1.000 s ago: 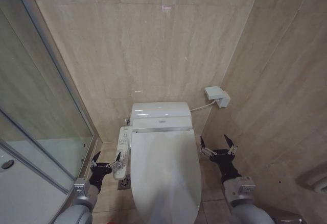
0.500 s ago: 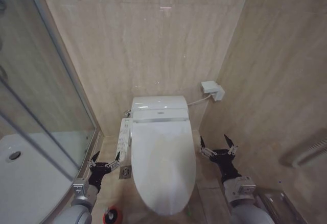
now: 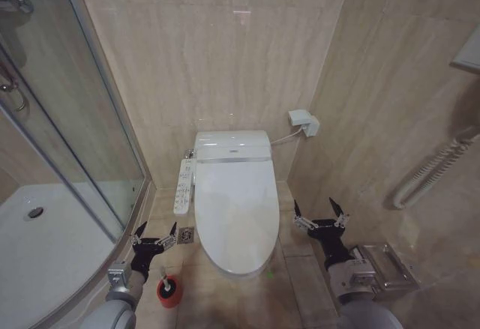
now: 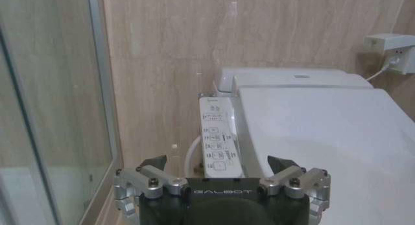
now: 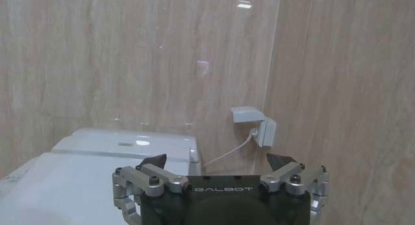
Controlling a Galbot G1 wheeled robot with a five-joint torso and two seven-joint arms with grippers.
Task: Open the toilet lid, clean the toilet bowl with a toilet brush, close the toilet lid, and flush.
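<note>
The toilet lid lies shut over the toilet bowl, which is hidden beneath it. The white bidet unit sits behind the lid, and its button panel runs along the toilet's left side. On the floor to the front left stands the small red cup holder of the toilet brush, dark at its top; I cannot make out the handle. My left gripper hovers open just above that cup, left of the lid. My right gripper hangs open to the right of the toilet. Both hold nothing.
A glass shower enclosure with a white tray closes off the left. A floor drain lies beside the toilet. A wall socket, a coiled cord and a metal paper holder line the right wall.
The whole picture has shifted: the camera has pulled back, so the toilet looks smaller and farther. The red cup and the right-wall fittings came into view. Both grippers stay open.
</note>
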